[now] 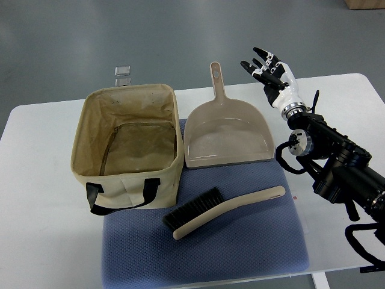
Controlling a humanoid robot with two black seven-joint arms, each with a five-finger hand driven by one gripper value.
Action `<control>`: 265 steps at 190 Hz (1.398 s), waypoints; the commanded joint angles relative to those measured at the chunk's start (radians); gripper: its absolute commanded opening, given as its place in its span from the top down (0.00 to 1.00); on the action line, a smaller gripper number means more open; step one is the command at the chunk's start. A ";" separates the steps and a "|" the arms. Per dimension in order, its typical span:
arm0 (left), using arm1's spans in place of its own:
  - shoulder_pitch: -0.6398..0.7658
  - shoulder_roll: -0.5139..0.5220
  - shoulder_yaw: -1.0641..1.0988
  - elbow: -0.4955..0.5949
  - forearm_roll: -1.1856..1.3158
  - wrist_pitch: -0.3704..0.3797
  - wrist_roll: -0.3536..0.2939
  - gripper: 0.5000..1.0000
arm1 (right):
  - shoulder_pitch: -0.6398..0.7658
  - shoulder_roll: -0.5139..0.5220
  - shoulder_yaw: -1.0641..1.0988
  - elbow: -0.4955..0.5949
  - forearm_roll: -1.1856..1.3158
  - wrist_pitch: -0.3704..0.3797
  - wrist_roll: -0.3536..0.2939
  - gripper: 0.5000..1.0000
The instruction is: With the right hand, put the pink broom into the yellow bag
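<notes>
The broom (pixel 225 209), a pale pinkish-beige hand brush with black bristles at its left end, lies diagonally on the blue mat (pixel 204 253). The yellowish canvas bag (pixel 127 144) with black handles stands open on the left, its inside bare. My right hand (pixel 268 67) is raised at the upper right, well above and to the right of the broom, fingers spread and holding nothing. Its black arm (pixel 337 162) enters from the right edge. The left arm does not show.
A beige dustpan (pixel 227 132) lies between the bag and my right hand, handle pointing away. A small clear object (pixel 123 73) sits beyond the bag. The white table (pixel 42 241) ends near the picture's bottom and right.
</notes>
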 commanded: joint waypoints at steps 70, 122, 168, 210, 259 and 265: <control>-0.002 0.000 0.002 -0.003 0.000 0.001 0.001 0.00 | 0.002 -0.001 0.000 0.000 0.000 -0.002 0.000 0.14; -0.002 0.000 0.000 -0.003 0.000 0.001 0.000 0.00 | 0.011 -0.007 0.000 0.000 0.000 -0.005 0.000 0.14; -0.002 0.000 0.002 -0.003 0.000 0.001 0.000 0.00 | 0.025 -0.007 -0.002 0.000 -0.003 -0.008 -0.002 0.14; -0.002 0.000 0.002 -0.003 0.000 0.001 0.000 0.00 | 0.028 -0.010 -0.011 -0.006 -0.018 -0.008 0.000 0.14; -0.002 0.000 0.002 -0.001 0.000 0.001 0.000 0.00 | 0.028 -0.038 -0.101 0.008 -0.017 -0.028 0.005 0.14; -0.002 0.000 0.002 -0.003 0.000 0.001 0.000 0.00 | 0.029 -0.044 -0.118 0.014 -0.015 -0.031 0.005 0.14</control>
